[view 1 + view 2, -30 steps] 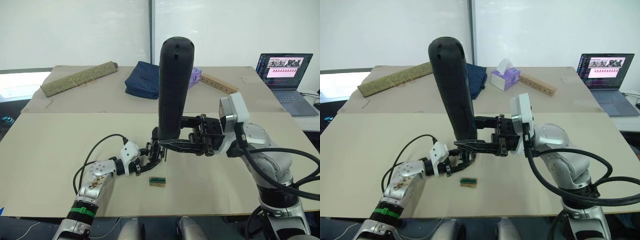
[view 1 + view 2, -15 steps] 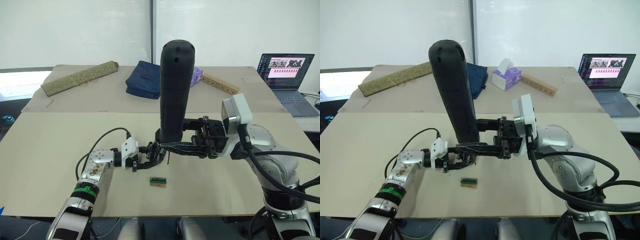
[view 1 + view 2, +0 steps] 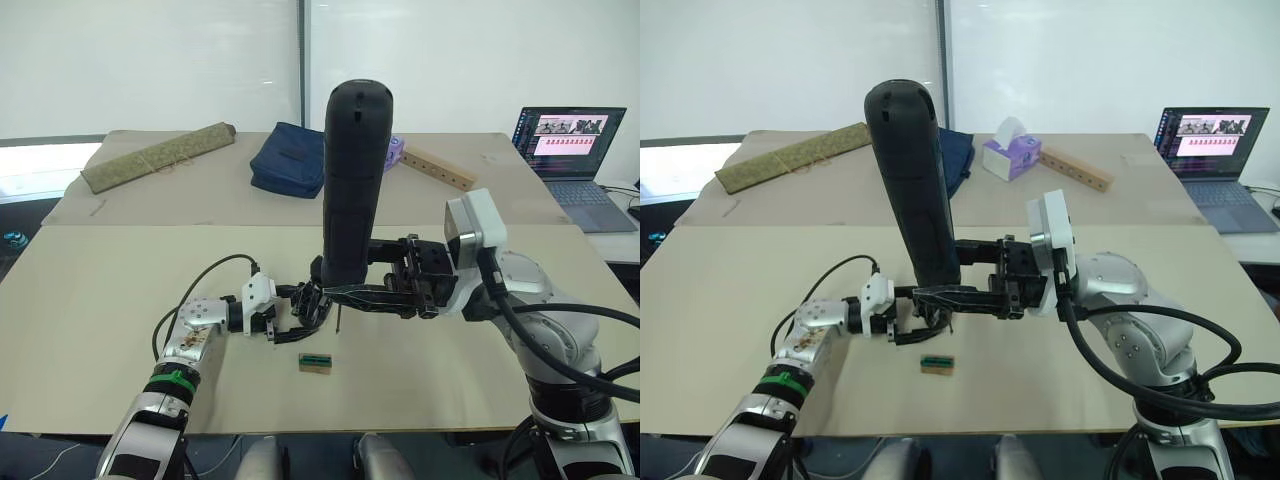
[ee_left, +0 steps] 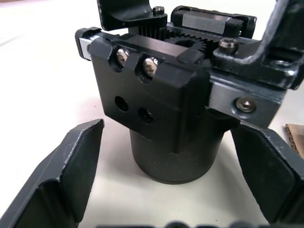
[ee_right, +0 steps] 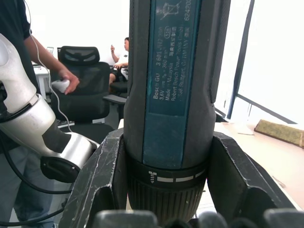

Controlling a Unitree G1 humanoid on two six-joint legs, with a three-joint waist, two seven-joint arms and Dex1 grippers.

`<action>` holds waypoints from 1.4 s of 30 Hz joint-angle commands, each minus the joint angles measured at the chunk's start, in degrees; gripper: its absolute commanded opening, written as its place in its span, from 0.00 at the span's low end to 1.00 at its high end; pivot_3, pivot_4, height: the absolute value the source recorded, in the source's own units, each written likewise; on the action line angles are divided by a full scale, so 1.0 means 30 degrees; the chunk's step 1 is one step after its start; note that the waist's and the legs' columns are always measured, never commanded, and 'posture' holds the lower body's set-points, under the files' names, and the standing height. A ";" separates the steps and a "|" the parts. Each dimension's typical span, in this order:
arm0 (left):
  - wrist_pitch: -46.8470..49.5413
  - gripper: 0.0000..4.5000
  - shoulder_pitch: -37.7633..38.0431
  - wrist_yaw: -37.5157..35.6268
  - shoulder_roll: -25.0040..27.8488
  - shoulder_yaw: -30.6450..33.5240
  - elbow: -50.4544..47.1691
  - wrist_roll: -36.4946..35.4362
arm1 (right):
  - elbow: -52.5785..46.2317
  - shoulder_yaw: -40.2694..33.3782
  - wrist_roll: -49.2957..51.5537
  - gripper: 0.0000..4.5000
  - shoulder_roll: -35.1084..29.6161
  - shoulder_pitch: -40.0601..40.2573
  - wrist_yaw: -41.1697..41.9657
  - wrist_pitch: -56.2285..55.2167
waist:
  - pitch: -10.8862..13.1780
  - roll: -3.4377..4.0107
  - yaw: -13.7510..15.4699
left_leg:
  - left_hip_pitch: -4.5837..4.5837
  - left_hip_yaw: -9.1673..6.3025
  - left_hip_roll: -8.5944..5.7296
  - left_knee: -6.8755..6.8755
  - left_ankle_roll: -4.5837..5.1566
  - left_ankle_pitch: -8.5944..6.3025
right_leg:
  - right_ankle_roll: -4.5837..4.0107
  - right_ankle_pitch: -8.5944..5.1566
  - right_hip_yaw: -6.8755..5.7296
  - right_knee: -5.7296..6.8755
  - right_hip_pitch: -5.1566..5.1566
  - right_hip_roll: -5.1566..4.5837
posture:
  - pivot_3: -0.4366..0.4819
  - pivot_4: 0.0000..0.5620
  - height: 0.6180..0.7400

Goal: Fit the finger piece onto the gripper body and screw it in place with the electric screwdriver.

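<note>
The electric screwdriver (image 3: 352,180) stands nearly upright over the near middle of the table. My right gripper (image 3: 335,291) is shut around its lower end, as the right wrist view confirms on the screwdriver (image 5: 173,71). Its thin bit (image 3: 338,318) points down just right of the gripper body (image 3: 309,301). My left gripper (image 3: 303,308) reaches in from the left and is wide open around this black gripper body (image 4: 161,109), with a fingertip (image 4: 90,142) out to each side. A black part (image 4: 128,14) sits on the body's toothed top; whether it is the finger piece I cannot tell.
A small tan-and-green block (image 3: 315,363) lies just in front of the grippers. At the back are a rolled mat (image 3: 155,155), a blue pouch (image 3: 285,160), a tissue box (image 3: 1010,155) and a wooden bar with holes (image 3: 438,167). A laptop (image 3: 570,140) stands far right. People (image 5: 126,52) are behind.
My left forearm has swung up and stretched forward while its gripper stayed at the gripper body. The screwdriver has shifted slightly right and stands a little straighter.
</note>
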 commanded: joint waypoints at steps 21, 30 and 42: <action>0.5306 0.99 0.3223 0.5188 -0.0520 -0.1129 -0.7217 0.0550 | -0.0121 -0.0580 0.0679 0.42 0.0448 -0.1435 -0.0037 0.0029 | 0.0000 0.0000 0.0110 | 0.0001 -0.0028 -0.0012 0.0001 0.0000 0.0000 | 0.0002 0.0002 0.0012 0.0000 0.0001 -0.0017 | 0.48 0.27 1.00; 0.4640 0.99 0.3198 0.5291 -0.0253 -0.1696 -0.6648 0.1324 | -0.0015 -0.0448 0.0599 0.42 0.0490 -0.1940 -0.0074 0.0202 | 0.0001 0.0000 0.0067 | -0.0001 -0.0026 -0.0012 0.0002 0.0000 0.0000 | 0.0002 0.0002 0.0012 -0.0001 -0.0003 -0.0014 | 0.48 0.27 1.00; 0.5253 0.99 0.3731 0.5603 0.0260 -0.0500 -0.6502 0.0308 | 0.0464 -0.0141 0.0371 0.42 0.0788 -0.2508 0.0235 0.0170 | 0.0000 0.0001 -0.0066 | 0.0019 -0.0027 0.0002 -0.0006 0.0001 0.0000 | -0.0002 0.0003 0.0014 0.0015 -0.0005 -0.0002 | 0.48 0.27 1.00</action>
